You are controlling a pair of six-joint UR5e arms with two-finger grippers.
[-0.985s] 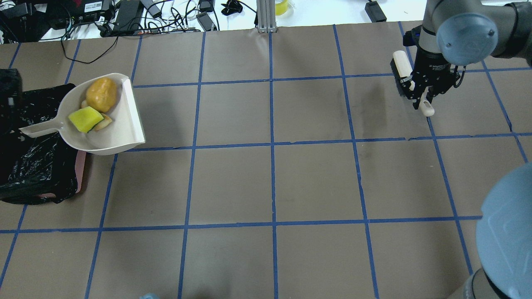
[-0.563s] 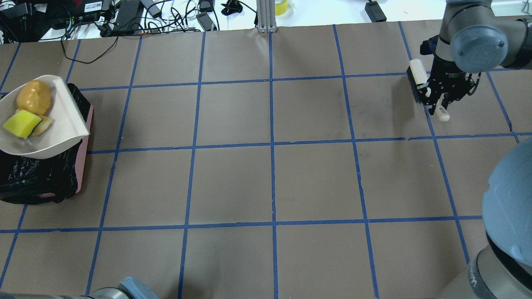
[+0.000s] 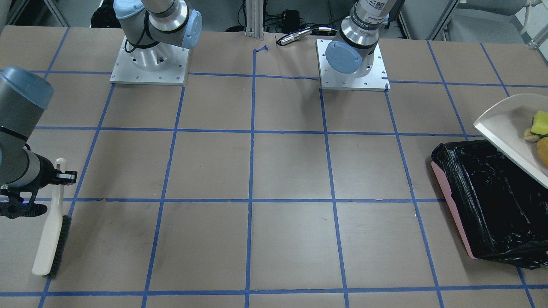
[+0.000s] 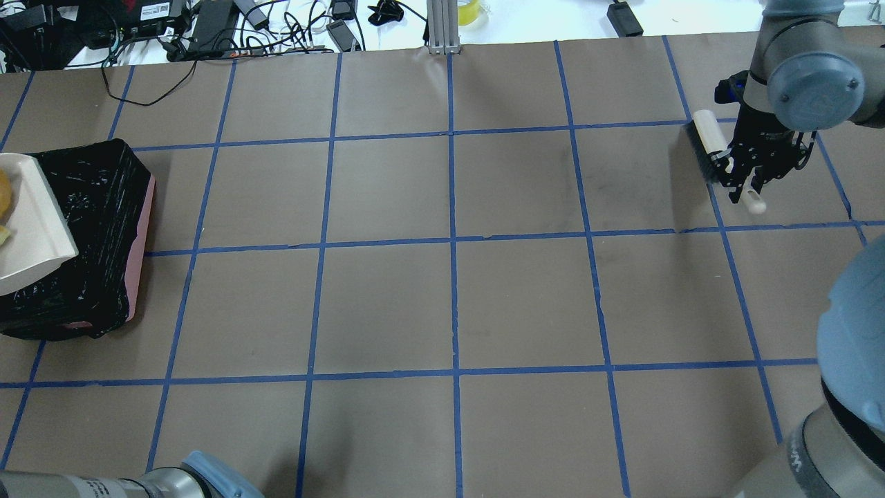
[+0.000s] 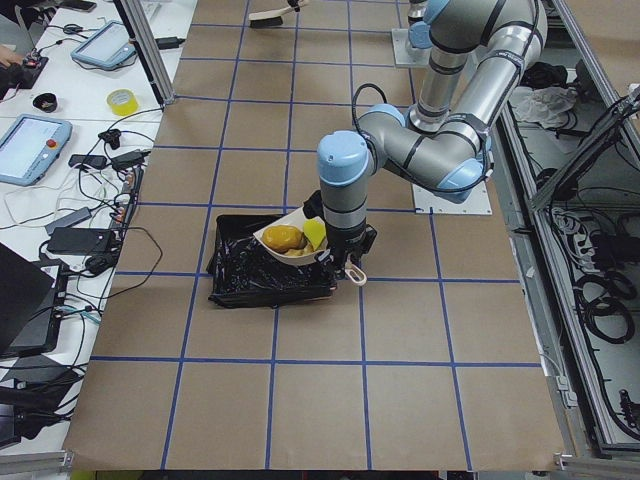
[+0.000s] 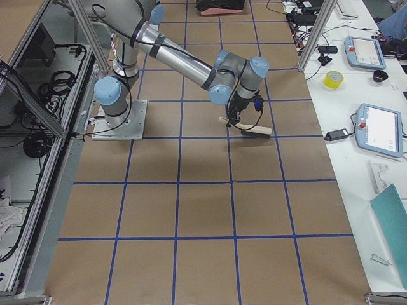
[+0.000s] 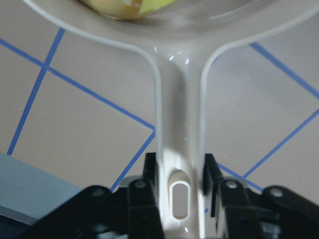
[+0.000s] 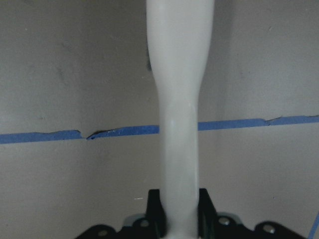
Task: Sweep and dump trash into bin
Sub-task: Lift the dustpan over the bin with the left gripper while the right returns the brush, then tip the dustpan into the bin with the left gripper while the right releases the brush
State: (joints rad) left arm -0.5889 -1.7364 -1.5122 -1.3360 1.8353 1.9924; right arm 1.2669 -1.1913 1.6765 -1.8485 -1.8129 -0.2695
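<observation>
Your left gripper (image 7: 179,172) is clamped on the dustpan (image 7: 180,114) by its handle, fingers (image 7: 149,170) pinching it from both sides. Your left arm (image 5: 410,150) is folded at the elbow, forearm level, wrist pointing straight down. On the other side, your right gripper (image 4: 745,181) is closed around the brush (image 4: 706,140) handle, and your right arm (image 6: 181,60) stretches out long, wrist turned downward.

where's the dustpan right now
In the overhead view the dustpan is at the far left edge, held over the black-lined bin by the left gripper clamped on its handle, trash in it.
</observation>
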